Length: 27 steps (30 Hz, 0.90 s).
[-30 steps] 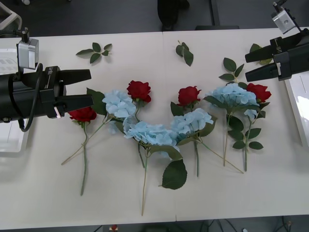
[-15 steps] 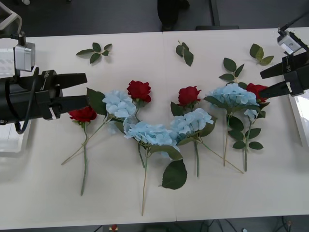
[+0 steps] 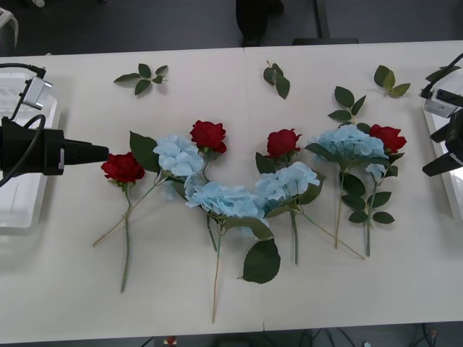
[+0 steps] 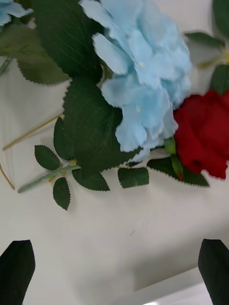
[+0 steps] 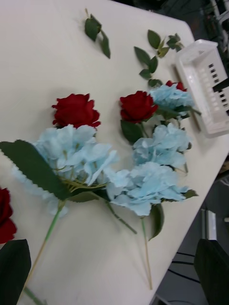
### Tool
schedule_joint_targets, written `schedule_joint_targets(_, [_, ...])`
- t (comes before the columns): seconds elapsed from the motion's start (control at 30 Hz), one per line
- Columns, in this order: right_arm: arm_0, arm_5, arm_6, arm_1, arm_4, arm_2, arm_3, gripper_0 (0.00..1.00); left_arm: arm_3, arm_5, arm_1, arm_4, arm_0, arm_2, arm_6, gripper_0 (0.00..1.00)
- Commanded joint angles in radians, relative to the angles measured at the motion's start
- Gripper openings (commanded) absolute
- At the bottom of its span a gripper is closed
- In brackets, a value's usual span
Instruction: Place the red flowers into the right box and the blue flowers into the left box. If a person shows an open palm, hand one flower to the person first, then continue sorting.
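Observation:
Several red flowers lie in a row across the table: one at the left (image 3: 123,168), two in the middle (image 3: 208,135) (image 3: 283,142), one at the right (image 3: 388,137). Several blue flowers (image 3: 177,154) (image 3: 221,199) (image 3: 289,181) (image 3: 349,141) lie among them. My left gripper (image 3: 105,152) is open just left of the leftmost rose, over the left box's (image 3: 22,210) inner edge. My right gripper (image 3: 428,155) is open beside the right box (image 3: 454,181), right of the rightmost rose (image 4: 205,133) and hydrangea (image 4: 143,71). The left wrist view looks along the row toward the right box (image 5: 205,86).
Loose green leaf sprigs lie on the far half of the table (image 3: 142,77) (image 3: 276,78) (image 3: 347,105) (image 3: 391,78). Long stems and large leaves (image 3: 262,260) trail toward the near edge. Dark floor and a chair base sit beyond the table's far edge.
Both arms have drawn back outward: the left gripper moved left, off the leftmost rose, and rolled; the right gripper moved right and toward the near side, beside the right box.

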Motion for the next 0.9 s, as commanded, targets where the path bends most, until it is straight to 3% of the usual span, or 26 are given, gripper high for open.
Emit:
schedule_joint_targets(0.03, [0.059, -0.012, -0.179, -0.004, 0.027, -0.023, 0.001, 1.0, -0.011, 0.031, 0.035, -0.123, -0.02, 0.031, 0.161, 1.0])
schedule_joint_targets(0.3, [0.207, -0.19, -0.427, 0.017, 0.092, -0.023, -0.105, 1.0, -0.026, 0.037, 0.035, -0.436, -0.062, -0.064, 0.33, 1.0])
schedule_joint_targets(0.6, [0.211, -0.196, -0.641, 0.102, 0.184, -0.034, -0.137, 1.0, -0.026, 0.036, 0.026, -0.661, -0.142, -0.227, 0.516, 1.0])
schedule_joint_targets(0.9, [0.211, -0.204, -0.837, 0.186, 0.308, -0.059, -0.206, 1.0, -0.014, 0.037, -0.031, -0.853, -0.165, -0.336, 0.559, 1.0])
